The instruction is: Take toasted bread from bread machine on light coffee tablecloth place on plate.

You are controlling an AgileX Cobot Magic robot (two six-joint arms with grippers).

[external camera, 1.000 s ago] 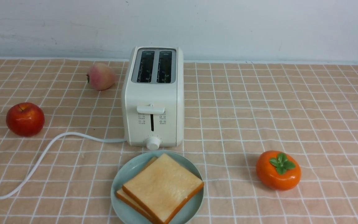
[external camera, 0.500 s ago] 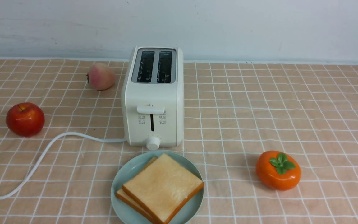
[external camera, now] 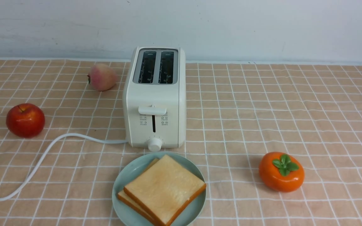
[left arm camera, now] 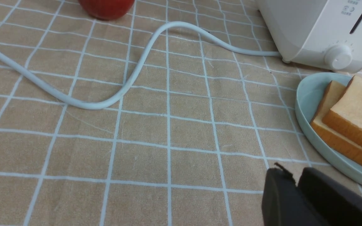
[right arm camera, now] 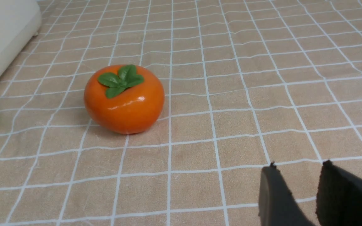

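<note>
Tablecloth [external camera: 262, 110]; toasted bread [external camera: 165, 188] on plate [external camera: 127, 175]; both grippers [left arm camera: 297, 182] [right arm camera: 297, 175] slightly apart, empty.

Two toasted bread [external camera: 165, 188] slices lie stacked on the plate [external camera: 127, 175].

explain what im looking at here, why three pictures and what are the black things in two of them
These are three cameras on one two-armed robot. The front view looks ahead over a checked tablecloth: a white bread machine with empty slots, and before it a green plate bearing two stacked slices of toasted bread. Around them lie a red apple, a peach and an orange persimmon. The other two pictures come from cameras on the wrists. The black shapes are each arm's fingers: the left gripper beside the plate, nearly closed, the right gripper near the persimmon, slightly parted. Neither holds anything.
</note>
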